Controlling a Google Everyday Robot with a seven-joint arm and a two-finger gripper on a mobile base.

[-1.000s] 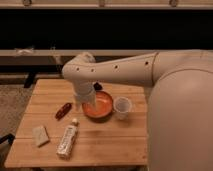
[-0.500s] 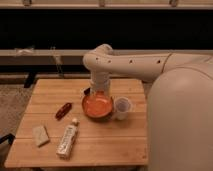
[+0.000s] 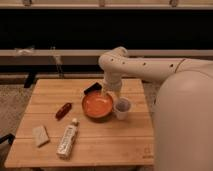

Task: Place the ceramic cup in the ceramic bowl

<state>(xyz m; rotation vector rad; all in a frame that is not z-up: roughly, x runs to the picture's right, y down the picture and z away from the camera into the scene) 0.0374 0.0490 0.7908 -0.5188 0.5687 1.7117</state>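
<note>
**Wooden table in a dim room**

A light wooden table (image 3: pixel 115 147) stands on speckled grey floor (image 3: pixel 12 102). Behind it, pale horizontal rails (image 3: pixel 60 52) cross what may be dark panelling. The gripper (image 3: pixel 111 91) hangs over the table's far middle.

Indoor setting, office- or lab-like; the exact kind cannot be told. Evidence: a wooden table (image 3: pixel 120 145) on speckled carpet (image 3: pixel 12 100), a dark back wall (image 3: pixel 75 30) crossed by pale horizontal rails (image 3: pixel 65 52), and a white robot arm (image 3: pixel 145 67) whose gripper (image 3: pixel 111 91) hangs over the table at the far rim of the bowl (image 3: pixel 98 106).
</note>
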